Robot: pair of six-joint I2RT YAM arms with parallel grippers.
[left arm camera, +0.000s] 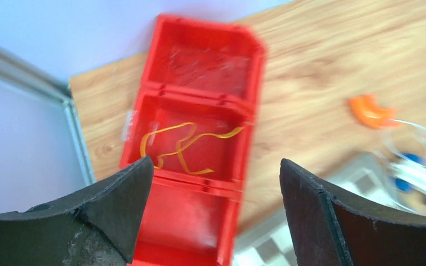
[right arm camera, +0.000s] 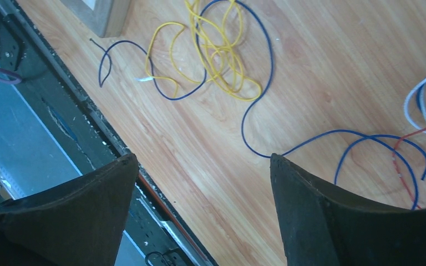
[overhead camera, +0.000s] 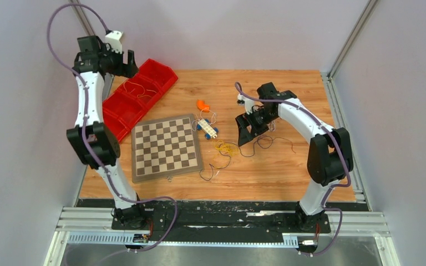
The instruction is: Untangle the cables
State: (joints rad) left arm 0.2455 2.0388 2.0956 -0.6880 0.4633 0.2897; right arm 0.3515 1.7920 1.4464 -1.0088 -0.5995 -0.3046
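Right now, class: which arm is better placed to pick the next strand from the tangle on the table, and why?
Likely the right arm: its open jaws hang over the yellow and blue cables. The left arm is off over the red bin, where one yellow cable already lies.

top: we looked down on whole table [overhead camera: 288, 166] | left wrist: above bin [left arm camera: 199, 93], shared with top | right wrist: close over cables [right arm camera: 222, 61]

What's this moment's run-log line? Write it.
left gripper: open, above red bin | one yellow cable: in bin | right gripper: open, above blue cable | other yellow cable: tangled with blue
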